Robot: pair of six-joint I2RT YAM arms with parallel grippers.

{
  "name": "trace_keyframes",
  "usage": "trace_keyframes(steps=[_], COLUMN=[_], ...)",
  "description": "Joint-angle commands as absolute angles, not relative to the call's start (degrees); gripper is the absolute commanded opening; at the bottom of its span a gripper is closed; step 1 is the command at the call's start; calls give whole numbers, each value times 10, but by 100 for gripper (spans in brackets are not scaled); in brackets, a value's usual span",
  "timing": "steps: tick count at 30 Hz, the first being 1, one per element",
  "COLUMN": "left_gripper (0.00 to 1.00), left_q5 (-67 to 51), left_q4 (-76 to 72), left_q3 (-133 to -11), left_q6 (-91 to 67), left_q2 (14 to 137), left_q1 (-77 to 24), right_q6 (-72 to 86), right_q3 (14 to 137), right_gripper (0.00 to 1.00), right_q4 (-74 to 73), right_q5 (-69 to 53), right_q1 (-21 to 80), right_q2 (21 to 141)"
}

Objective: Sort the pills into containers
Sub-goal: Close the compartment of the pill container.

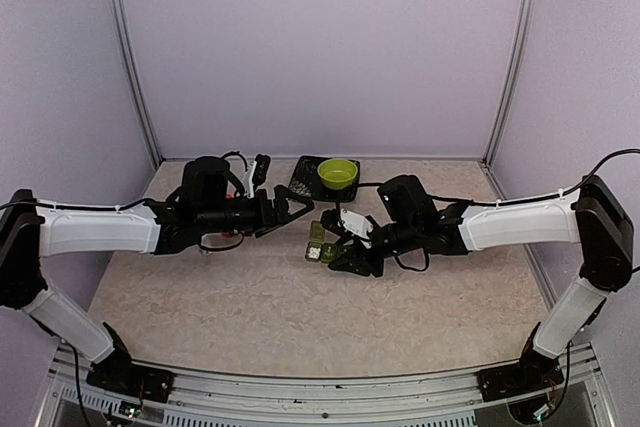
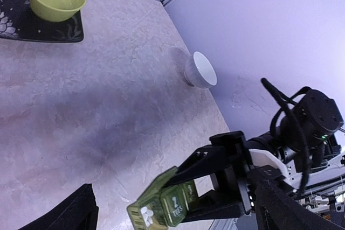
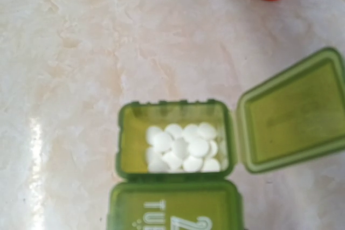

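— One compartment of the translucent green plastic pill containers [image 3: 172, 133] stands open mid-table, full of small white round pills [image 3: 183, 148]. Grip?
— Right gripper [image 1: 338, 250] pinches the strip. Left gripper [image 1: 305, 212] gapes wide, empty. Next, I'd judge, the hinged green lid [image 3: 294, 114] needs closing.

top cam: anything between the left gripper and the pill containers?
Nothing. In the top view, only bare table separates the open left gripper from the containers, which the right gripper holds.
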State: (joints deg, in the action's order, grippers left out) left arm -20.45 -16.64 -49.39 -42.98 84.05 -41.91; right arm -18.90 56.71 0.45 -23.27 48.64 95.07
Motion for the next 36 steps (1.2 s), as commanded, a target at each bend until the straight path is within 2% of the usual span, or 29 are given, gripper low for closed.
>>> trace_keyframes(steps=[1, 15, 26, 36], left_gripper=[99, 99, 99, 88], left_q5=[-169, -179, -273, -326], left_q4=[-144, -148, -215, -226], left_q3=[-520, -541, -524, -508], left_q6=[-446, -424, -380, -367], left_q2=[867, 934, 929, 926], left_q1=[-411, -376, -401, -409], right_q6=[-203, -229, -231, -221], right_q3=[560, 546, 564, 565], right_gripper=[39, 39, 39, 40], right_q4=[7, 0, -8, 4], right_q5=[-237, -286, -280, -240], right_q1=[496, 510, 509, 501], right_q2=[918, 868, 898, 898])
